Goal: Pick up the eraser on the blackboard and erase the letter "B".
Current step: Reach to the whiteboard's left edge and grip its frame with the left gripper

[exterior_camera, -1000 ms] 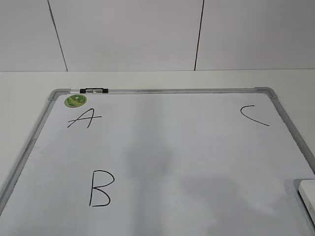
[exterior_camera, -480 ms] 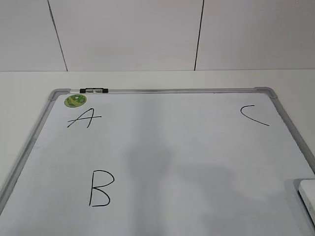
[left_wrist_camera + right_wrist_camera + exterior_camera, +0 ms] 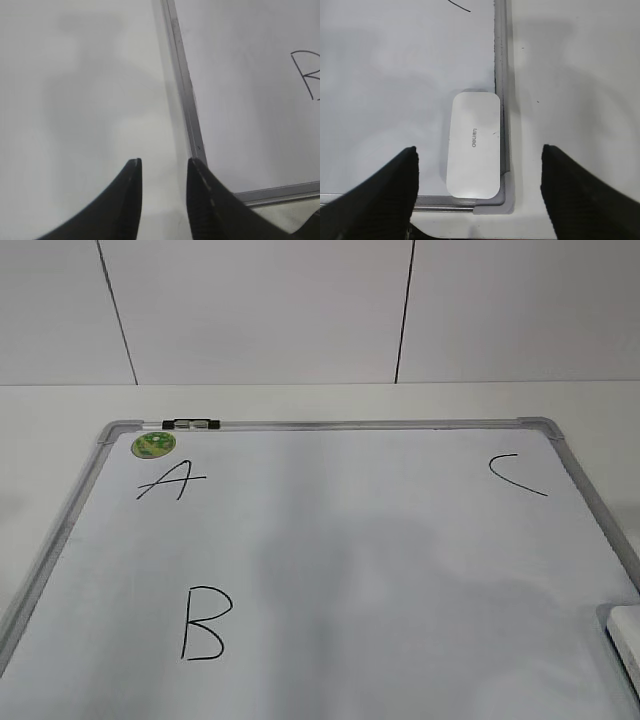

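The blackboard point(image 3: 380, 570) lies flat on the table with black letters on it. The letter "B" point(image 3: 203, 624) is at its lower left; part of it shows in the left wrist view point(image 3: 306, 72). The eraser point(image 3: 473, 144) lies in the board's near right corner against the frame; only its edge shows in the exterior view point(image 3: 627, 635). My right gripper point(image 3: 479, 160) is open wide above the eraser, its fingers on either side and apart from it. My left gripper point(image 3: 163, 170) is open and empty over the table beside the board's left frame point(image 3: 186, 95).
A slanted "A" point(image 3: 170, 481) and a round green sticker point(image 3: 153, 445) are at the board's far left. A "C" point(image 3: 515, 475) is at the far right. A black-and-silver marker point(image 3: 190, 424) lies along the far frame. A tiled wall point(image 3: 320, 310) stands behind the table.
The shadow over the board's lower right has spread and shifted a little. The board, letters and eraser have not moved.
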